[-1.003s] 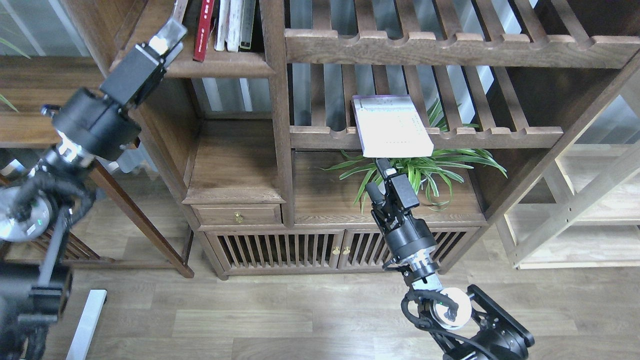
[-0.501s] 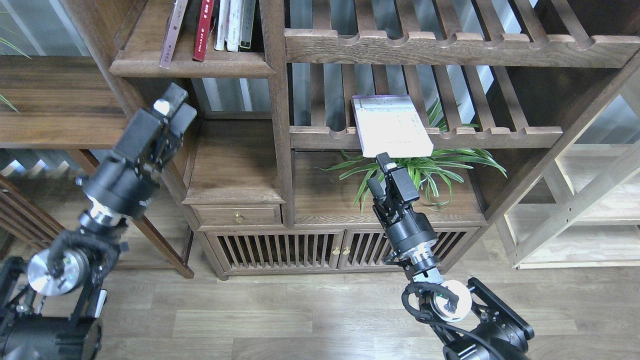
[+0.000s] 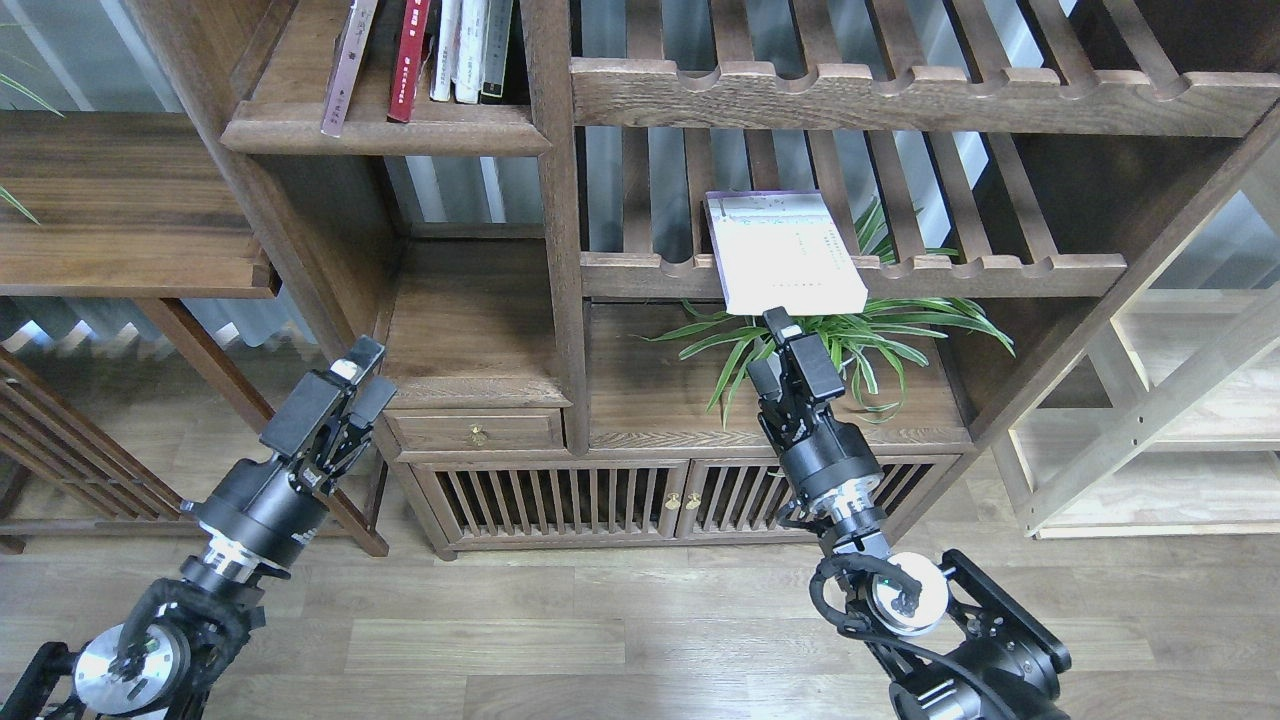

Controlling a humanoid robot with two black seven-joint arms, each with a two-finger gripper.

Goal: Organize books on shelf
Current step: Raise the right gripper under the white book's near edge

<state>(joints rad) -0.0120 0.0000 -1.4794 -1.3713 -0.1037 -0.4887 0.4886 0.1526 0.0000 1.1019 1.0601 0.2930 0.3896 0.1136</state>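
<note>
The shelf is the solid dark-brown board at the upper left. On it a mauve-brown book leans to the right, apart from a red book and several pale books standing against the post. A pale lavender-white book lies flat on the slatted rack, its front edge overhanging. My right gripper is just below that overhanging edge, open and empty. My left gripper is open and empty, low beside the small drawer.
A spider plant sits on the cabinet top under the rack, right behind my right gripper. A small drawer and slatted cabinet doors are below. A dark side table stands at the left, a pale wooden frame at the right.
My left arm has dropped from the top shelf to low beside the drawer, leaving the leaning book on the shelf. My right gripper has shifted slightly right, still under the pale book.
</note>
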